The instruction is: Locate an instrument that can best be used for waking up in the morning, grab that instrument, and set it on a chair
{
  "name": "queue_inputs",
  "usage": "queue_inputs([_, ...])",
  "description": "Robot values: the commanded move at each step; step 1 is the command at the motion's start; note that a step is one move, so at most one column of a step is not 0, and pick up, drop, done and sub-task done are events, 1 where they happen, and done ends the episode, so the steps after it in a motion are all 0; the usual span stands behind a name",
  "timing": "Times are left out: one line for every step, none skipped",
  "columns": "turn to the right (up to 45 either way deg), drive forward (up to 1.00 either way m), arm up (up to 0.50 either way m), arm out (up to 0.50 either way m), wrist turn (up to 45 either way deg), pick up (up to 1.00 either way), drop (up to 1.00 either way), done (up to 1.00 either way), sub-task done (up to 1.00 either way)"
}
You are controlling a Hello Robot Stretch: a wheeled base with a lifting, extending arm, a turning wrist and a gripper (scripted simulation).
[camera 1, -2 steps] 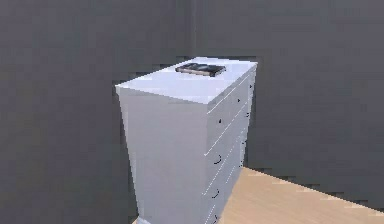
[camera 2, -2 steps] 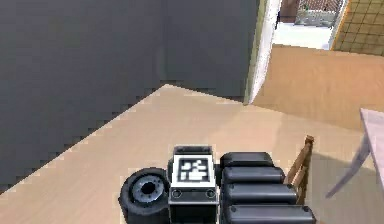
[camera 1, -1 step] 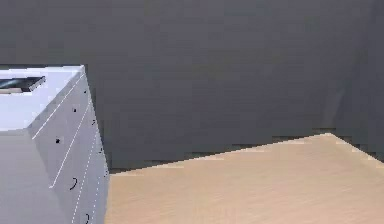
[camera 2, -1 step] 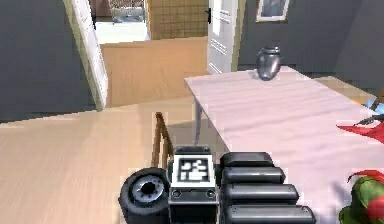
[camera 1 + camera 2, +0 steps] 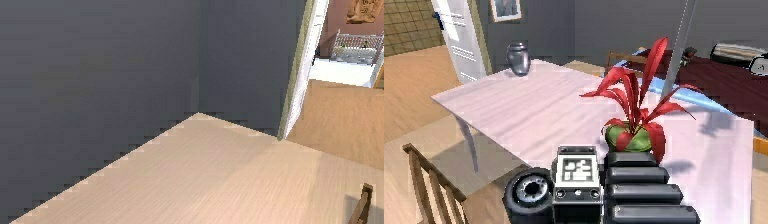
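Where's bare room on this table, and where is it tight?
The table top is bare from the grey vase at its far corner across to the red-leafed plant. A smaller bare patch lies between the plant and the table's edge toward the bed. It is crowded around the plant's spreading leaves.

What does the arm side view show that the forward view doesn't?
Arm side view: a pale table bearing a grey vase and a red-leaved plant, a wooden chair beside it, and the arm. Forward view: a white-framed doorway into another room. Both: light wood floor and dark blue-grey walls.
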Motion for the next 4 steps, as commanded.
queue_inputs([0.0, 0.00, 0.00, 0.48, 0.0, 0.00, 0.00, 0.00, 0.00])
queue_inputs([0.0, 0.00, 0.00, 0.00, 39.0, 0.00, 0.00, 0.00, 0.00])
queue_inputs([0.0, 0.00, -0.32, 0.00, 0.0, 0.00, 0.00, 0.00, 0.00])
queue_inputs([0.0, 0.00, -0.32, 0.00, 0.0, 0.00, 0.00, 0.00, 0.00])
